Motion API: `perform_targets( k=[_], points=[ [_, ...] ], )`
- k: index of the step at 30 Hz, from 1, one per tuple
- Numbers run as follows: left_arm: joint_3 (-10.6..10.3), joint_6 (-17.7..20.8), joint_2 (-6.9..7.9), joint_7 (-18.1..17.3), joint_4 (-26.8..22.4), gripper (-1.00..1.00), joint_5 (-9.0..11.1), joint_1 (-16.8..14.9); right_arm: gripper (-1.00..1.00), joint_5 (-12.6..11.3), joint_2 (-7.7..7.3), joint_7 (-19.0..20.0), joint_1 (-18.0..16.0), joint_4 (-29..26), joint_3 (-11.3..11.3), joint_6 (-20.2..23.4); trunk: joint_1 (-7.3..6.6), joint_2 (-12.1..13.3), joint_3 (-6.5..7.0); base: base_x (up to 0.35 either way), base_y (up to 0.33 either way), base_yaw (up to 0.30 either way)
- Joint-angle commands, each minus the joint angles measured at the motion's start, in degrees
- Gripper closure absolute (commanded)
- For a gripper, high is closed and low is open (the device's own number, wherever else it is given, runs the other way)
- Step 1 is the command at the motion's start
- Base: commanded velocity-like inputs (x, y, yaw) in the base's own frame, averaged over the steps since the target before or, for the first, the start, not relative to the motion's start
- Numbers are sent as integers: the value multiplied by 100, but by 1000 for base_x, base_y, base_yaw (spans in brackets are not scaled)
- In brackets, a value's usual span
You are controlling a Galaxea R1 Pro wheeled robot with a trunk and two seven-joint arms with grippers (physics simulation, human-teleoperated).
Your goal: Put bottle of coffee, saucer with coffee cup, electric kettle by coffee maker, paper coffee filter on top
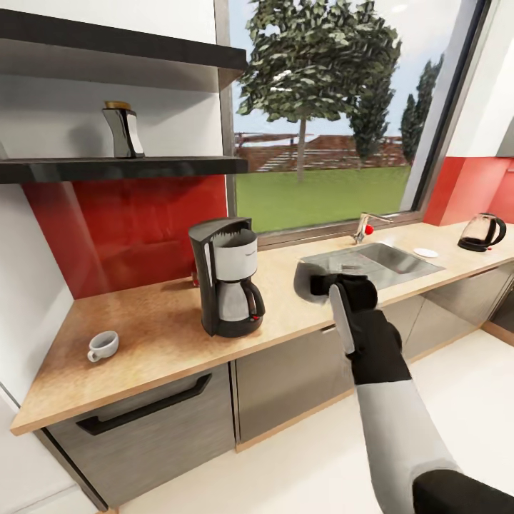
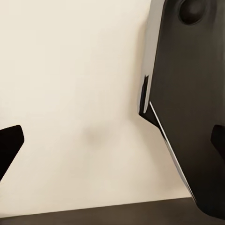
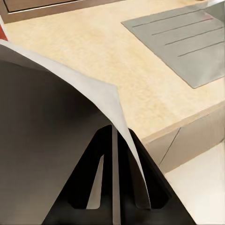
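the long light tan speckled kitchen countertop [image 1: 164, 335] runs over grey cabinet fronts, with a red splashback behind it and a big window looking on a tree and lawn. the tall black coffee maker with a silver-grey front and glass carafe [image 1: 225, 287] stands upright on the counter, left of the steel sink [image 1: 378, 261] and its tap [image 1: 365, 228]. the small white rounded coffee cup [image 1: 103, 345] sits on the counter well to the left of the coffee maker, handle toward the left wall. the small dark bottle of coffee with a tan-gold cap [image 1: 123, 130] stands on the glossy black kitchen shelf [image 1: 121, 169] above. far right, the squat clear-glass electric kettle [image 1: 482, 232] rests near the wall, and the flat white saucer [image 1: 426, 253] lies between it and the sink.

the right arm reaches forward over the counter's front edge, its black right gripper [image 1: 330, 284] beside the sink's near-left corner. in the right wrist view its fingers [image 3: 140, 173] are pressed together on the thin pale paper coffee filter [image 3: 56, 122], which spreads wide above the counter; in the head view it looks greyish.

the left gripper [image 2: 112, 140] hangs over pale floor, beside what may be the robot's own dark body, fingertips spread wide and holding nothing.
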Motion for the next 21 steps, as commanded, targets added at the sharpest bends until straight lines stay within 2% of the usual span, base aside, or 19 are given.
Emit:
perform_targets(
  k=[1,3,4,6,7,10,13,14,16,18,20,21],
  points=[
    [28,-11,-3,0,-6,-100,19,1,100,-25,15,-29,-108,117,-67,68,3,-12,-12,0,0,0],
    [28,-10,-4,-2,-5,-100,20,1,100,-24,47,-35,-518,638,-420,165,3,-12,-12,0,0,0],
    [28,-7,-5,-1,-5,-100,20,1,100,-23,59,-37,-860,1058,-713,198,3,-12,-12,0,0,0],
    [28,-5,-3,1,20,-100,20,1,100,-23,65,-49,-1348,1720,-1071,219,3,-12,-12,0,0,0],
    [28,-5,-2,2,58,-100,20,1,100,-23,66,-62,-1704,2246,-1277,226,3,-12,-12,0,0,0],
    [28,-11,-8,3,98,-100,20,1,100,-29,66,-114,-2505,3384,-1588,231,3,-12,-12,0,0,0],
    [28,-12,-18,3,107,-100,20,1,100,-36,66,-192,-3035,4014,-1902,233,3,-12,-12,0,0,0],
    [28,-12,-19,3,107,-100,20,1,100,-37,66,-221,-3105,4081,-1981,233,3,-12,-12,0,0,0],
    [28,-13,-26,3,109,-100,20,1,100,-44,66,-611,-3415,4297,-2534,231,3,-12,-12,0,0,0],
    [29,-13,-33,3,109,-100,20,1,100,-202,66,-1196,-3675,4447,-2990,227,3,-12,-12,0,0,0],
    [30,-13,-41,3,110,-100,20,1,100,-595,66,-1840,-3897,4631,-3249,225,3,-12,-12,0,0,0],
    [31,-13,-42,3,110,-100,20,1,100,-730,66,-2016,-3943,4670,-3286,225,3,-12,-12,0,0,0]
  ],
)
